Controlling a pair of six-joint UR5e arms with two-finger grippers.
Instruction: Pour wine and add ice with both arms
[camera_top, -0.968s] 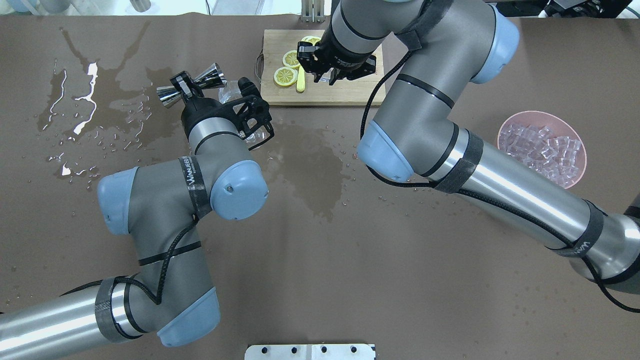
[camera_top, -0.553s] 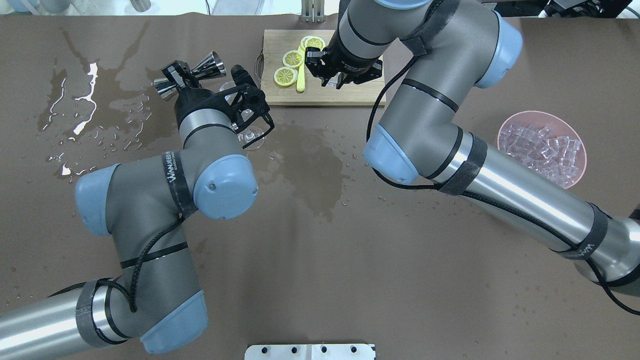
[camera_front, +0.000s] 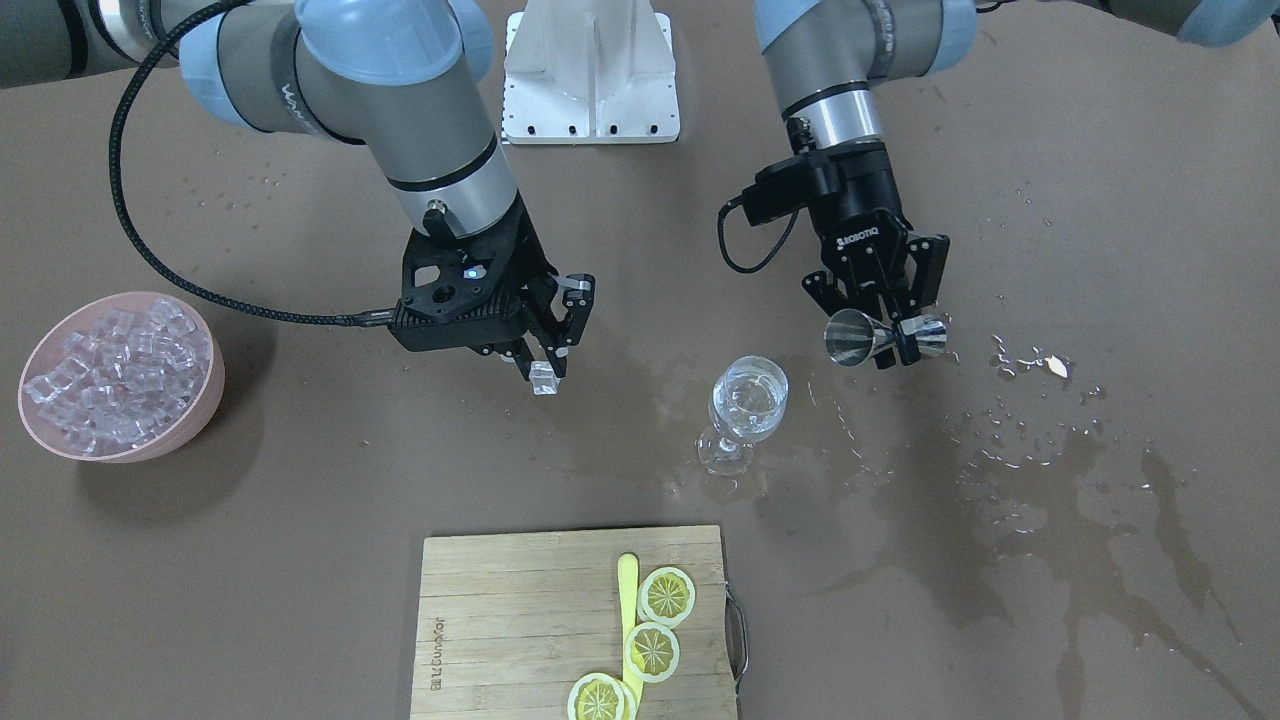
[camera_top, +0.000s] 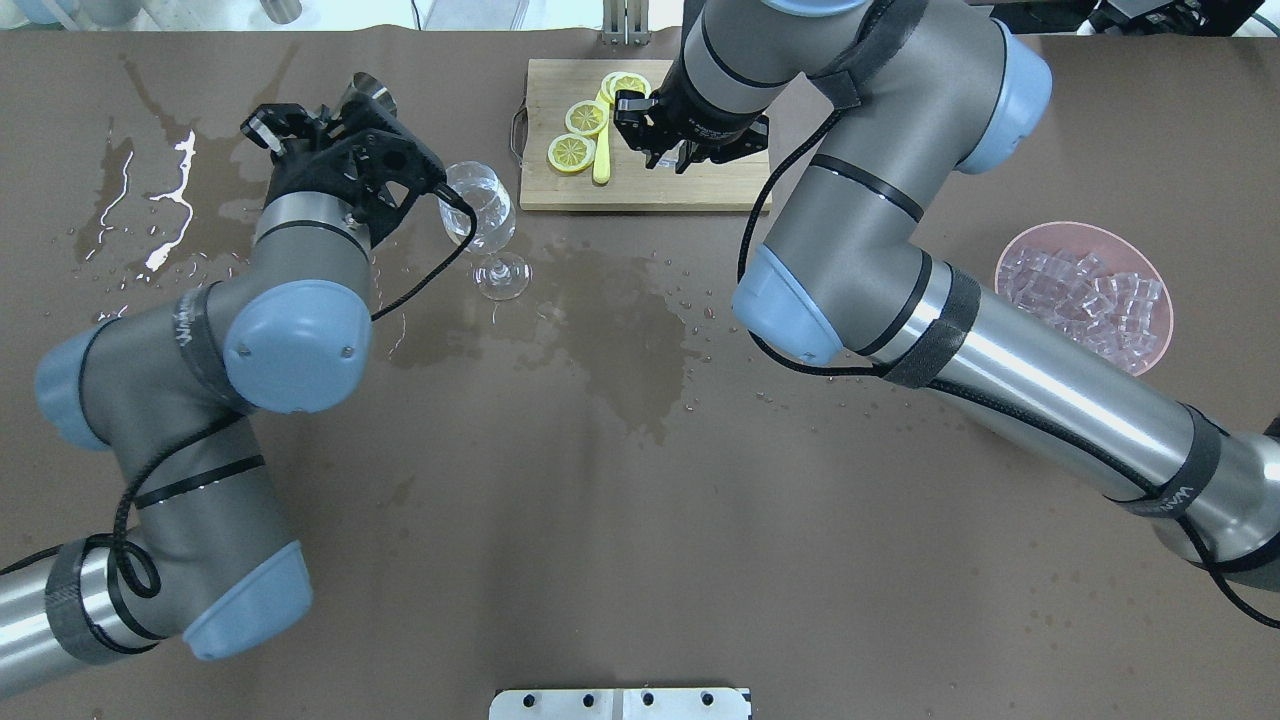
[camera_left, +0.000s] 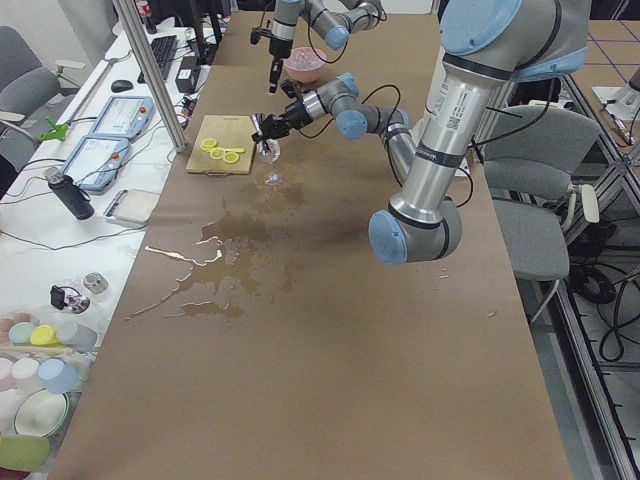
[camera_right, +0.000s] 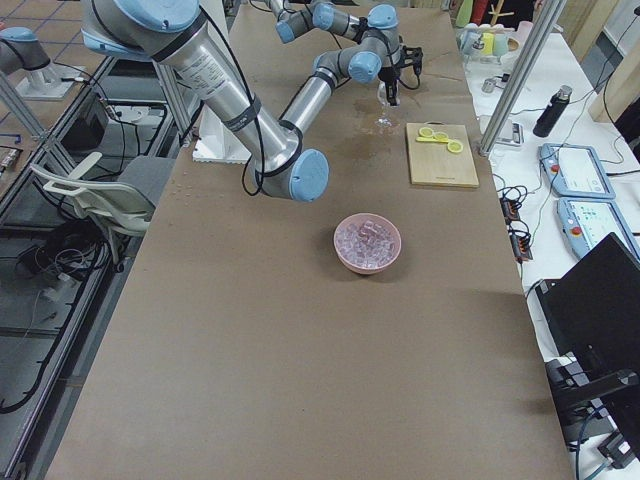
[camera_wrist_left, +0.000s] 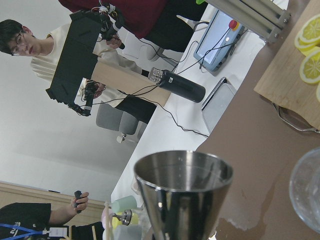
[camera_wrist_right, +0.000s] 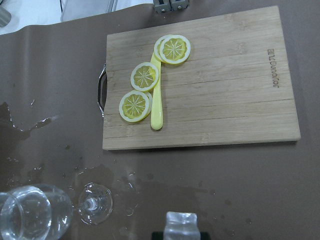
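Exterior front-facing view, from its left edge: a pink bowl (camera_front: 212, 390) stands on the brown counter (camera_front: 300, 560), heaped with ice (camera_front: 110, 375), small clear cubes with frosty edges. Next comes my right pincer (camera_front: 542, 368), pointing down and well apart from the bowl. Its fingers are pressed onto a single ice cube (camera_front: 543, 380), which hangs clear of the counter. My right wrist camera shows that same cube at the bottom of its frame, with wet counter beneath it. Toward the operators' edge lies a wooden cutting board (camera_front: 500, 620), carrying lemon slices (camera_front: 667, 595) and a yellow knife (camera_front: 628, 590). Further right the wine glass (camera_front: 745, 405) stands upright on the wet counter, between my two pincers and touched by neither. A small measure of wine (camera_front: 746, 412), clear as water, sits in its bowl. Just beyond it, my left pincer (camera_front: 890, 345) pinches a steel jigger (camera_front: 850, 338) at its narrow waist. The jigger lies sideways, one mouth turned toward the glass. It is near the glass but off to the side, not above the rim. My left wrist camera looks along the jigger's open cup and I cannot tell whether any liquid remains inside. Dark wet stains (camera_front: 1050, 480) spread across the counter at the far right.
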